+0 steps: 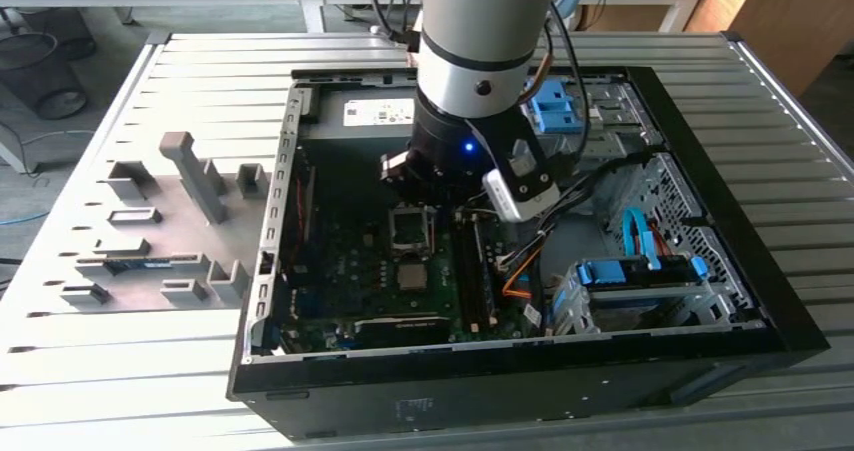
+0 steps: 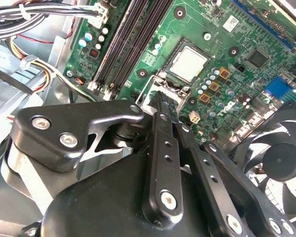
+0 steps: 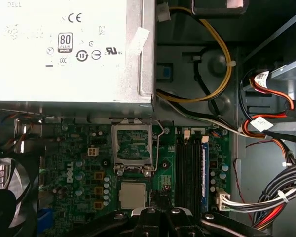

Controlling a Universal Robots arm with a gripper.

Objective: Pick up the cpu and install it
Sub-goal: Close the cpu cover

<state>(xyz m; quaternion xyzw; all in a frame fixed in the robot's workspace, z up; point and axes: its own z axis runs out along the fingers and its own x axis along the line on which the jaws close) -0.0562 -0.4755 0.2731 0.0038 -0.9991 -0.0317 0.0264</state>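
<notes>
Silvery-grey and square, the cpu [image 3: 133, 195] lies flat on the green motherboard [image 3: 79, 168], seated in the black socket [image 3: 133, 144]. The socket's metal frame stands open and the socket is filled. The claw [image 2: 159, 98] hangs above the board, its two fingers drawn together at the tips with nothing between them. Judged from both wrist views, the chip sits below the claw and a little to one side, the tips hanging near the open metal frame. The open frame lies beyond the chip toward the grey power supply [image 3: 64, 49]. Being square, the chip has no long axis, and its edges run in line with the socket and the memory slots [image 3: 190, 168] alongside. The open computer case [image 1: 727, 211] holds the board, the power supply, a black fan [image 2: 281, 158] and a blue-trimmed drive cage [image 1: 641, 291]. It rests on the slatted tabletop [image 1: 200, 81].
</notes>
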